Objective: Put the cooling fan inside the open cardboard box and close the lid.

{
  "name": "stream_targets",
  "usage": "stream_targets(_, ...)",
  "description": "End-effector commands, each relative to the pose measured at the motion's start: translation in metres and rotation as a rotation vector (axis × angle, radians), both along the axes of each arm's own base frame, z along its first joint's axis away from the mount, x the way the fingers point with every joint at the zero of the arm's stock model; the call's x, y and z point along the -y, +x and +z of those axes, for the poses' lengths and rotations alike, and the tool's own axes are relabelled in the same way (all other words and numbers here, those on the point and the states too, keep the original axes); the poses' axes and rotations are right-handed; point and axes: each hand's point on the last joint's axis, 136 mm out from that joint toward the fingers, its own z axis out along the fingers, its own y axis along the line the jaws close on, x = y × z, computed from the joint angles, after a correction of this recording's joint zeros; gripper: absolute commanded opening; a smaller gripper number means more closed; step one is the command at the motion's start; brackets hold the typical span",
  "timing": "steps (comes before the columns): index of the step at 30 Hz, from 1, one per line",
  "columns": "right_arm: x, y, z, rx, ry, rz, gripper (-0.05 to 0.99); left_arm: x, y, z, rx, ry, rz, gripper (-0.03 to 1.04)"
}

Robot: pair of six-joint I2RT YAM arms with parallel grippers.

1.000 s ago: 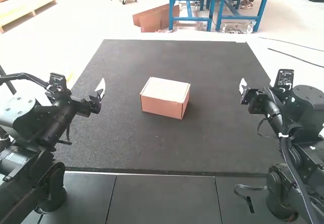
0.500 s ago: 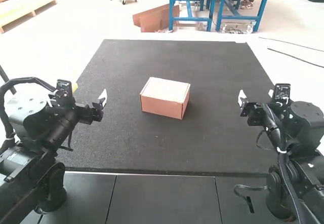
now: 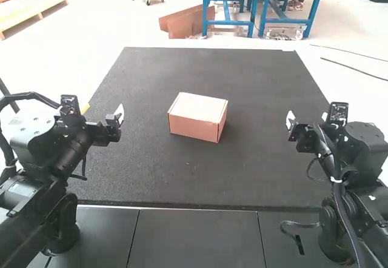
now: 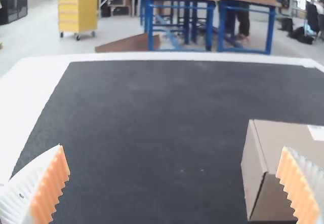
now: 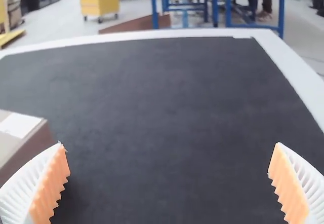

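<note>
A brown cardboard box (image 3: pixel 197 117) stands in the middle of the black mat (image 3: pixel 242 80), its lid flat down and a white label on top. My left gripper (image 3: pixel 114 122) hovers over the mat's left edge, well left of the box, open and holding nothing. My right gripper (image 3: pixel 291 128) hovers near the mat's right side, also open and holding nothing. In the left wrist view the box (image 4: pixel 273 178) sits just behind one orange-padded finger (image 4: pixel 296 188), with the left gripper (image 4: pixel 172 155) spread wide. In the right wrist view the box's corner (image 5: pixel 20 133) shows beside the spread right gripper (image 5: pixel 169 148).
The mat is bare around the box on all sides. White floor (image 3: pixel 66 43) borders the mat. A black panel (image 3: pixel 194 237) lies along the near edge between the two arm bases.
Both grippers have sunk lower and drawn back a little toward their bases. The box has not moved.
</note>
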Motion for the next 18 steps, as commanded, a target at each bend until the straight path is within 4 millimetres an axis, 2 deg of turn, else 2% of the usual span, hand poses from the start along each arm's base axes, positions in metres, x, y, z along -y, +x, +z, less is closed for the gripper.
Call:
stream_targets(1,0.014,0.001,0.002,0.009,0.059,-0.066,0.91,-0.011,0.001,0.002,0.009,-0.063,0.042,0.97)
stream_targets(14,0.035,0.002,-0.001,0.000,0.102,-0.156,0.91,-0.023,0.002,0.001,0.007,-0.054,0.081,0.97)
stream_targets(18,0.043,0.001,-0.001,0.001,0.102,-0.185,0.91,-0.020,0.002,0.002,0.013,-0.027,0.066,0.97)
